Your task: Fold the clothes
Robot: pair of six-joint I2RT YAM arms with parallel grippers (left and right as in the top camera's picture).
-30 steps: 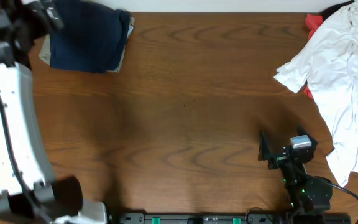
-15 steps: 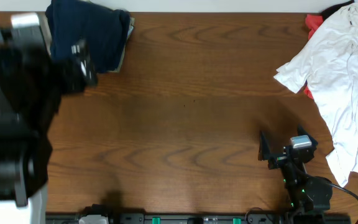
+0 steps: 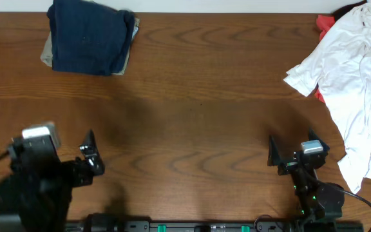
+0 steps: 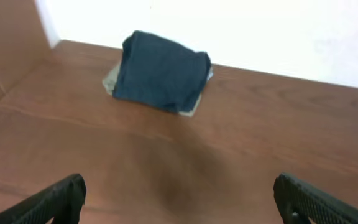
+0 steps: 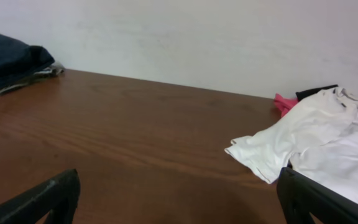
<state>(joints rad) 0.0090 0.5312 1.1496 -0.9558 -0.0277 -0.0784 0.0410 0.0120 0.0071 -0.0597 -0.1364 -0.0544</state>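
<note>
On your desk [image 3: 198,96], the unfolded white garment [image 3: 359,71] sprawled down the right edge, long axis near to far, just right of your right hand [image 3: 291,151], the nearer one. The folded navy garment [image 3: 89,38] sat at the far left. That hand and your left hand [image 4: 179,198] both gaped wide, empty.

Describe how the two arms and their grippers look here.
Both arms are mostly black. The left arm carries a pale grey block near its wrist; the right arm has a similar grey block, small green lights and a black cable looping from its base. The left gripper and right gripper have dark, matte, tapered fingers. No markings are legible.
</note>
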